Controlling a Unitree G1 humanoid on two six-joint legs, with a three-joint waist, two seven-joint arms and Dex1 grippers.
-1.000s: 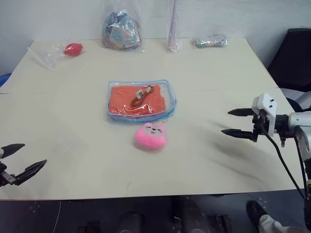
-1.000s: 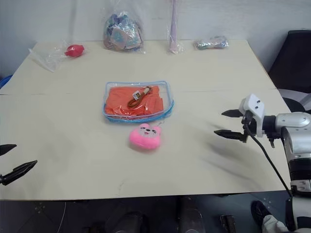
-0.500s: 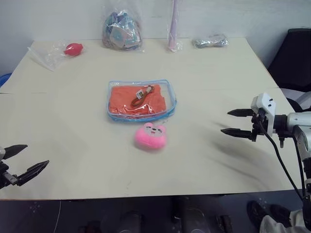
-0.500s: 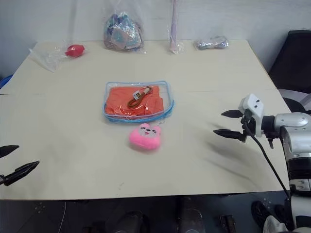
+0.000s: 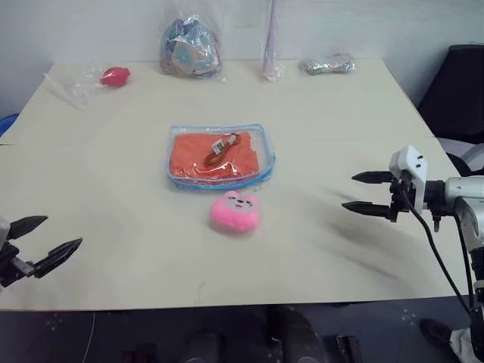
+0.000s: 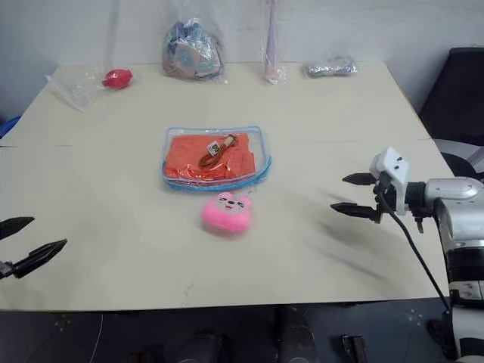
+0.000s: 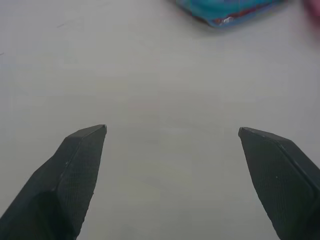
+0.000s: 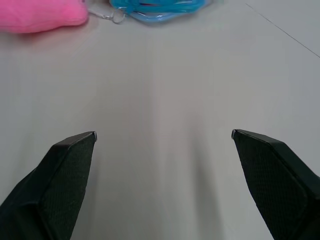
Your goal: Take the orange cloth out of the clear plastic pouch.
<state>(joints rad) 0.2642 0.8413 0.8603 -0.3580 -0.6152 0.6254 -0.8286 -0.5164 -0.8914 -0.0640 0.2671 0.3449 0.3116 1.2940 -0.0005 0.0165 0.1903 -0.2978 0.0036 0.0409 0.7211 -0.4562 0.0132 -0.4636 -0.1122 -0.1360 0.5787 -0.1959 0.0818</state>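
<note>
The left claw [image 5: 49,236], wide open and empty, has edged inward from the tabletop's [image 5: 340,113] near-left corner, right claw [image 5: 363,191] likewise open, so the orange cloth [image 5: 214,155] remains inside the mid-tabletop clear plastic pouch [image 5: 219,129], untouched.

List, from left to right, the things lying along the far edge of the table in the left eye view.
red item in a clear bag → crinkly bag of small items → tall pink item in plastic → small wrapped packet.
</note>
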